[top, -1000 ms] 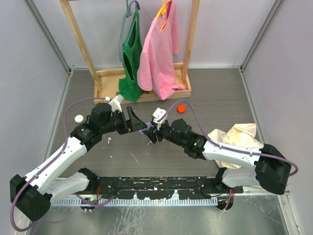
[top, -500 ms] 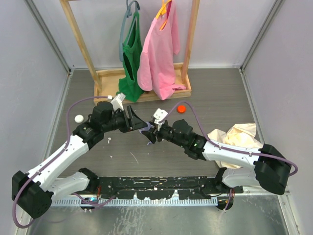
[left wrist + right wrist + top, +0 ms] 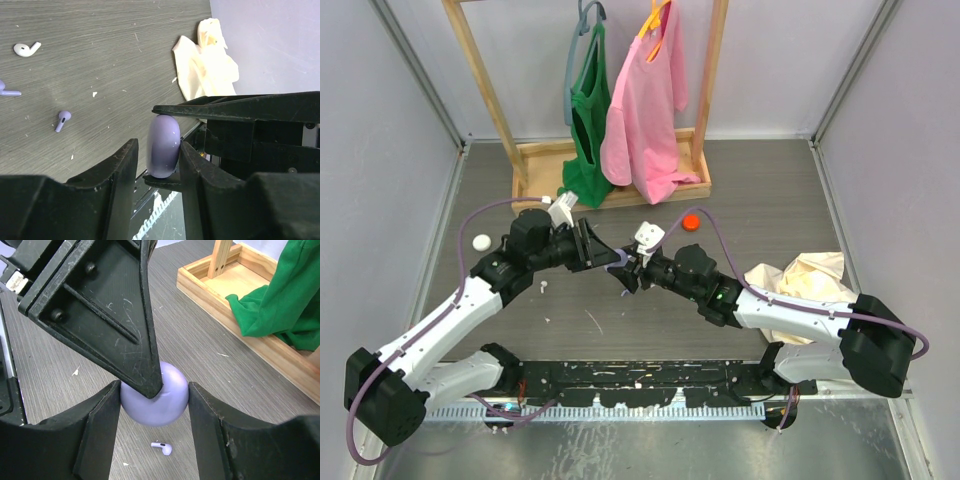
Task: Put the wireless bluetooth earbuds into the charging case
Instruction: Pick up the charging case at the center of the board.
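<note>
The lavender charging case is closed and held above the table between the fingers of my right gripper, which is shut on it. My left gripper straddles the same case. Its right finger touches the case and a thin gap shows at its left finger. In the top view the two grippers meet at mid-table. One lavender earbud lies on the table under the case. The left wrist view shows it and a second lavender earbud cut by the frame edge.
A white hook-shaped piece lies near the earbuds. A cream cloth sits at the right. A wooden rack with green and pink garments stands at the back. An orange disc and a white disc lie on the table.
My left gripper has closed in around the case held by the right gripper. The right arm has hardly moved.
</note>
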